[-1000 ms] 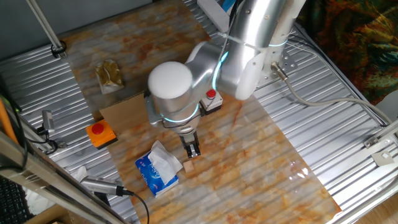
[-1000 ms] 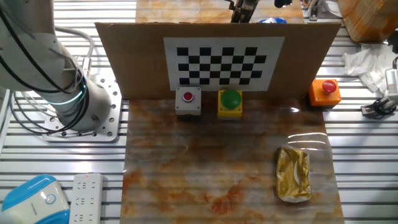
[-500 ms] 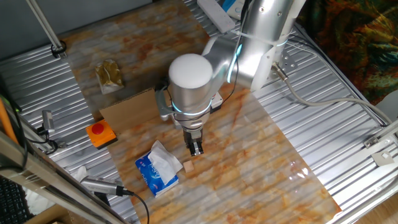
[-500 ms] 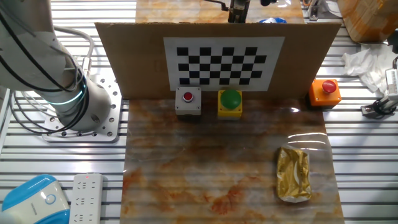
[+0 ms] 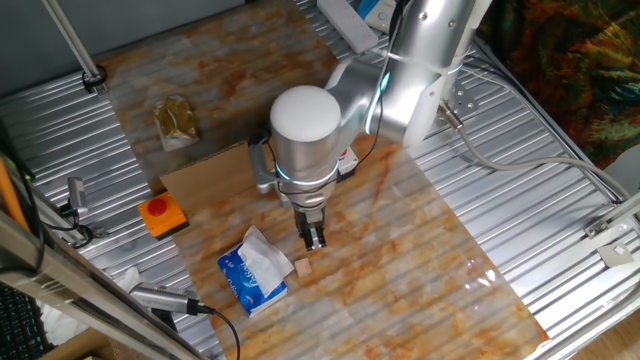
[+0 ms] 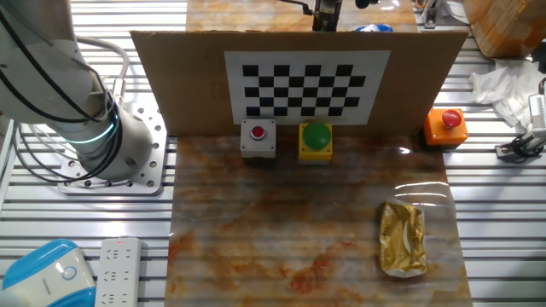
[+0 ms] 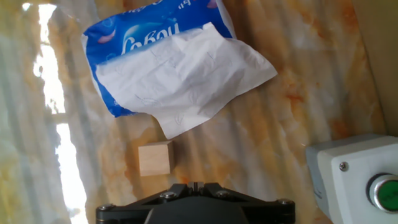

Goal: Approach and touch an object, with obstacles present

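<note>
The obstacle is a brown cardboard wall (image 6: 171, 77) with a checkerboard sheet on its face; from the other side it shows as a brown panel (image 5: 205, 172). My gripper (image 5: 315, 240) hangs shut and empty beyond that wall, its tip (image 6: 327, 15) showing over the top edge. In the hand view the shut fingertips (image 7: 194, 185) sit just below a small wooden cube (image 7: 155, 158), apart from it. A blue tissue pack (image 7: 168, 62) lies beyond the cube. A pale box with a green button (image 7: 357, 177) is at the right.
In front of the wall stand a red-button box (image 6: 258, 139) and a green-button box (image 6: 316, 141). An orange button box (image 6: 445, 125) sits at the wall's end. A gold foil bag (image 6: 403, 239) lies on the marbled mat. The arm's base (image 6: 111, 145) stands left.
A second ago the arm's elbow swung right and the gripper shifted slightly right. Over the last half second nothing has moved.
</note>
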`<state>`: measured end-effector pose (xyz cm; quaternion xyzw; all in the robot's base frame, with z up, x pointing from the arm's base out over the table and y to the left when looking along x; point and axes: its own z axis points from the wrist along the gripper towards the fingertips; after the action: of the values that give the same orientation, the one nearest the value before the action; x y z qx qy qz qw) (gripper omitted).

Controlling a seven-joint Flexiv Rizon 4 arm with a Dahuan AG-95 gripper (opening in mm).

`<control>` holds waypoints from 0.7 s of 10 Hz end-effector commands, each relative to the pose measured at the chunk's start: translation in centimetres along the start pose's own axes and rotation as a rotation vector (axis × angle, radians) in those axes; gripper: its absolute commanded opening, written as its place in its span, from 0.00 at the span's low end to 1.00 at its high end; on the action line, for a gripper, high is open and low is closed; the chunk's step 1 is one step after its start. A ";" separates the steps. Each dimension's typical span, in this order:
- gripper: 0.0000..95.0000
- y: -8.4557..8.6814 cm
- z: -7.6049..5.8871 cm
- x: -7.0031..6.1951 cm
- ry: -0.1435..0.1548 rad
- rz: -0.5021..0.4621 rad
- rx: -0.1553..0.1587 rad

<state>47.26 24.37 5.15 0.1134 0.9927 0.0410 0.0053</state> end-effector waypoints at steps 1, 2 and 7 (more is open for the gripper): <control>0.00 -0.1 0.1 -0.1 -0.001 0.005 0.000; 0.00 0.0 0.7 -0.3 -0.005 0.009 0.000; 0.00 0.1 2.7 -1.1 0.000 0.011 -0.002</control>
<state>48.58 24.57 2.17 0.1187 0.9920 0.0433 0.0037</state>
